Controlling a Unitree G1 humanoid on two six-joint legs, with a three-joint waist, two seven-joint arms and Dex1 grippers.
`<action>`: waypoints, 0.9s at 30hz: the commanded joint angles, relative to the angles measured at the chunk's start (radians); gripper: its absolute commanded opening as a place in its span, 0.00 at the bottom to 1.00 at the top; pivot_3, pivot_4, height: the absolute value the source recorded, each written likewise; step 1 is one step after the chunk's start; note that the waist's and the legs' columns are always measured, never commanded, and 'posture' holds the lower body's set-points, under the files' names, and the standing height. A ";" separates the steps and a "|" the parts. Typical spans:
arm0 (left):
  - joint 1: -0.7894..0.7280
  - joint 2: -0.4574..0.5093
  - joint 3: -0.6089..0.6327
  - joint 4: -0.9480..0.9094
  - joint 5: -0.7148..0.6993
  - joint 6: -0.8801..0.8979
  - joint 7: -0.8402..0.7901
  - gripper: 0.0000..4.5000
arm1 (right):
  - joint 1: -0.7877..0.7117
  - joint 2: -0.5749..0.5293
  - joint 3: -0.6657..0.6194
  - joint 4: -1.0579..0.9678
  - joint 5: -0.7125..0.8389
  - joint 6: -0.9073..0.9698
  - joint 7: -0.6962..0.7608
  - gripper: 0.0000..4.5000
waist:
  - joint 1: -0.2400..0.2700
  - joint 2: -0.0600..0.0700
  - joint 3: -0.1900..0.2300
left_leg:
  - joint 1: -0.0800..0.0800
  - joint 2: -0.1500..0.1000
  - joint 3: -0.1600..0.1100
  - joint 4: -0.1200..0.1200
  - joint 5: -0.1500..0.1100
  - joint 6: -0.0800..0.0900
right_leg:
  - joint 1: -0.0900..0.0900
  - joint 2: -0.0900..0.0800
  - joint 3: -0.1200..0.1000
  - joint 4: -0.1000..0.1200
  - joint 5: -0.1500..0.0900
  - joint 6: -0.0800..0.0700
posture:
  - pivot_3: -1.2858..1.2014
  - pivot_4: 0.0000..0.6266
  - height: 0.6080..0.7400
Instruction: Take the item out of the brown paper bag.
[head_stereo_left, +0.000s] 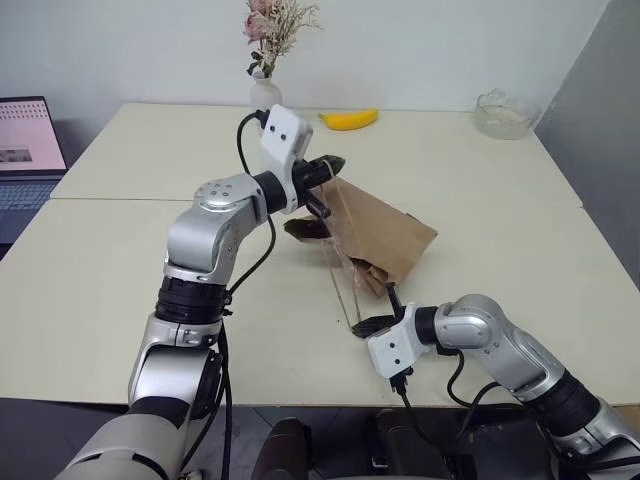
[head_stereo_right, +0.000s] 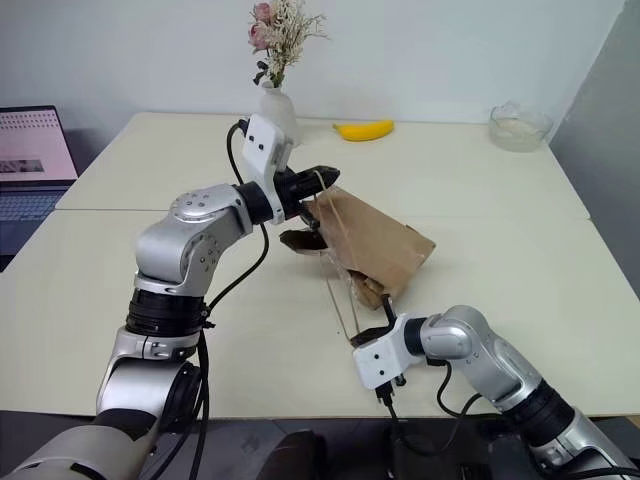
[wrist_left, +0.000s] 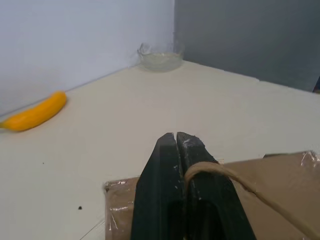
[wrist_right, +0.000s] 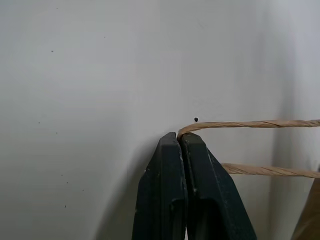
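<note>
1. Cream table (head_stereo_left: 120, 250) under my arms; a banana (head_stereo_left: 349, 119) lies far back.
2. My left claw (head_stereo_left: 331, 163), pinched shut on a cord handle (wrist_left: 235, 176), holds the bag (head_stereo_left: 385, 232) up, tilted.
3. My right claw (head_stereo_left: 372, 324) is shut on the other handle (wrist_right: 250, 124), low and near me.
4. I cannot see the item; I judge it inside, between my claws, nearer my right.
</note>
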 joint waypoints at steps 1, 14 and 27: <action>-0.096 0.022 0.114 -0.027 -0.012 -0.042 0.068 0.00 | 0.046 -0.029 0.061 0.017 -0.020 0.000 0.068 0.01 | 0.000 -0.001 0.001 | 0.000 0.000 0.000 0.000 0.000 0.000 | 0.000 0.000 0.000 0.000 0.000 0.000 | 0.52 0.24 1.00; -0.049 0.057 0.105 -0.082 -0.050 0.023 -0.008 0.00 | 0.019 0.008 -0.023 -0.011 0.053 0.039 0.037 0.01 | -0.003 -0.001 -0.004 | 0.006 0.000 0.000 -0.001 0.001 -0.002 | 0.006 -0.002 0.000 -0.001 0.000 0.000 | 0.52 0.24 1.00; 0.000 0.067 0.134 -0.171 -0.166 0.162 -0.046 0.00 | -0.022 -0.060 -0.300 -0.369 0.581 0.644 0.204 0.67 | 0.000 -0.001 -0.004 | 0.003 0.000 -0.002 0.000 0.001 -0.002 | 0.005 -0.004 -0.001 -0.002 0.000 0.000 | 0.52 0.24 1.00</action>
